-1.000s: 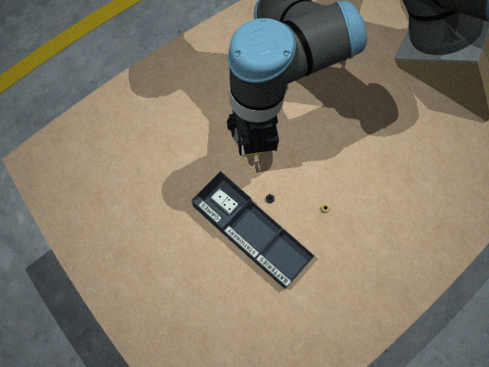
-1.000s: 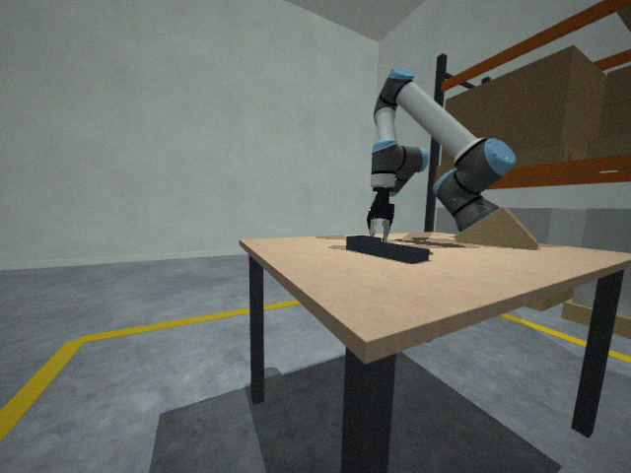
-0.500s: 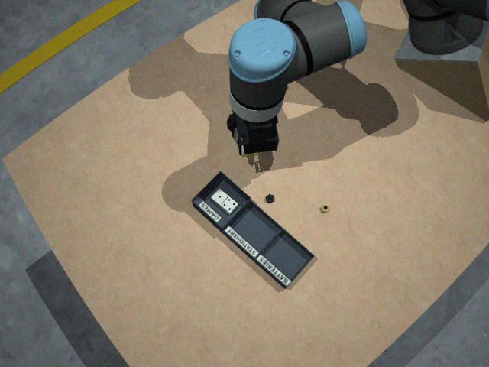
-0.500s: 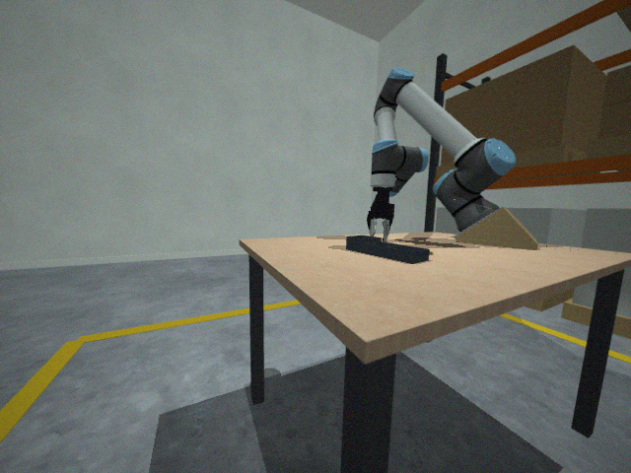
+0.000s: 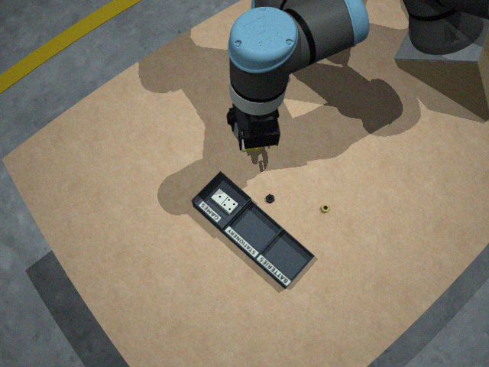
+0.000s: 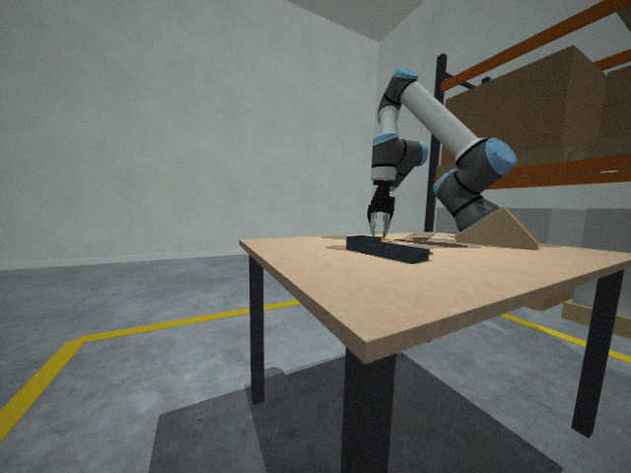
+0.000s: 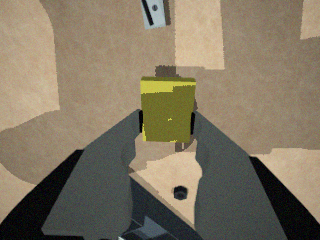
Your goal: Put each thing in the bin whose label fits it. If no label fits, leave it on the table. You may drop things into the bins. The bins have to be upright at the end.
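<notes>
Domino in the games bin, seemingly flat.

Gripper, one: raised slightly off its former low station over the counter; jaws shut on the block.
Block, yellow, one: lifted along with it, between the fingertips; a sliver now shows below them in the exterior view, formerly hidden.
Arm, above the gripper: wrist end higher. Its shadow: edges shifted slightly outward.
</notes>
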You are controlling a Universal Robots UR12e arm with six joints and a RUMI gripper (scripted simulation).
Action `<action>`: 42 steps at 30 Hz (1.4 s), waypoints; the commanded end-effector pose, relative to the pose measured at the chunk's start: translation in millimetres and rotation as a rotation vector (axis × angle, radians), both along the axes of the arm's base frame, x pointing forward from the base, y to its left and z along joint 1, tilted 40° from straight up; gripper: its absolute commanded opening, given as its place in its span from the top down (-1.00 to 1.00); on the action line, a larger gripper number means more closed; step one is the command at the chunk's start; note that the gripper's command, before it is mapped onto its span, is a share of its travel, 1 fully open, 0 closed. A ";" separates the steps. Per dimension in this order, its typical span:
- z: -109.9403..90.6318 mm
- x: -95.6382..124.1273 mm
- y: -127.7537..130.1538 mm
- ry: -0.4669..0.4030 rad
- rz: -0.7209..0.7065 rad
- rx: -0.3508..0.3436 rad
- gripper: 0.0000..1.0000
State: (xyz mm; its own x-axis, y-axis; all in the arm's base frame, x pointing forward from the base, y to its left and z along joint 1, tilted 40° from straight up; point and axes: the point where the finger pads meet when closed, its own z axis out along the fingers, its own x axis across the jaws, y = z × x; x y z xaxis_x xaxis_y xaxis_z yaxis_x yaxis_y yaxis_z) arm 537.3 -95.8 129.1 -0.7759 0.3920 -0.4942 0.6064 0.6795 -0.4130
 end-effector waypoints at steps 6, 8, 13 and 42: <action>22.2 -4.6 17.9 0.000 -0.001 0.000 1.00; 27.3 -5.8 22.0 0.000 -0.001 0.000 1.00; 27.4 -5.8 22.1 0.000 -0.001 0.000 1.00; 13.1 30.2 60.3 -0.210 -0.253 0.061 1.00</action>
